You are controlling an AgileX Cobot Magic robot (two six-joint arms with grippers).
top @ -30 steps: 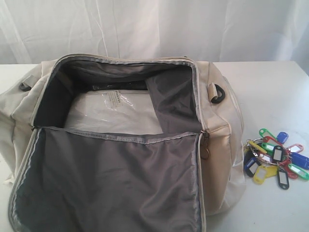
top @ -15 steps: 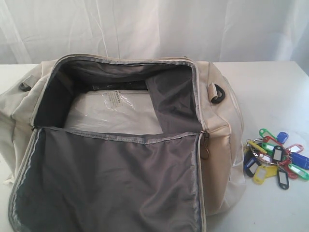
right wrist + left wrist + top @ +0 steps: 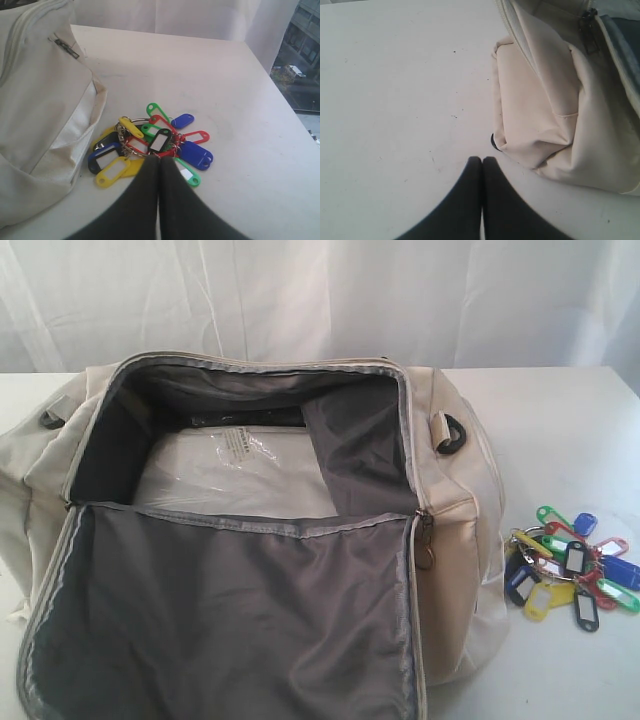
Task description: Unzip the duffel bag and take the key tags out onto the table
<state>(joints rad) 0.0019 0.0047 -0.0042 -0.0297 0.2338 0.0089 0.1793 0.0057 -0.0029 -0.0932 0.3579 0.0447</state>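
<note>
The cream duffel bag point(image 3: 455, 530) lies unzipped on the white table point(image 3: 560, 430), its grey-lined flap point(image 3: 230, 610) folded toward the front. The key tags point(image 3: 568, 573), a colourful bunch on a metal ring, rest on the table just right of the bag. No arm shows in the exterior view. In the right wrist view my right gripper point(image 3: 159, 161) is shut and empty, its tips in front of the key tags point(image 3: 150, 142) beside the bag point(image 3: 35, 100). My left gripper point(image 3: 482, 160) is shut and empty over bare table point(image 3: 395, 100), near the bag's end point(image 3: 535, 100).
A white packet in clear plastic point(image 3: 240, 475) lies inside the bag. A dark zip pull point(image 3: 426, 540) hangs at the opening's front right corner. A white curtain point(image 3: 320, 300) hangs behind. The table's right edge point(image 3: 292, 120) runs close beyond the key tags.
</note>
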